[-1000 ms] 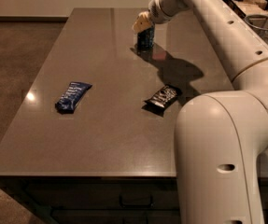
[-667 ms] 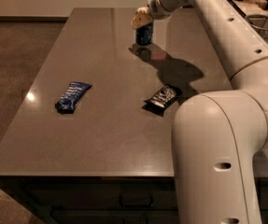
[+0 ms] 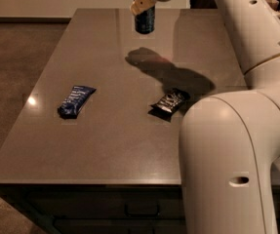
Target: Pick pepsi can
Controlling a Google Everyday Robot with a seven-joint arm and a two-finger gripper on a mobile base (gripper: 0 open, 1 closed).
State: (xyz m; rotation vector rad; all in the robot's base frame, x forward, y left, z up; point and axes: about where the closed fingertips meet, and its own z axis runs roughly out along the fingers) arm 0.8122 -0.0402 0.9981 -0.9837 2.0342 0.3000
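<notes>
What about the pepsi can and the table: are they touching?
Apart. The camera view shows the pepsi can hanging from the gripper at the top edge, with bare table between it and its shadow.

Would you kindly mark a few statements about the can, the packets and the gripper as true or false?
1. The gripper holds the pepsi can clear of the table. True.
2. The blue packet lies on top of the black packet. False: they lie well apart.
3. The can stands between the packets. False: it hangs over the table's far end.
4. Both packets lie flat on the table. True.
</notes>
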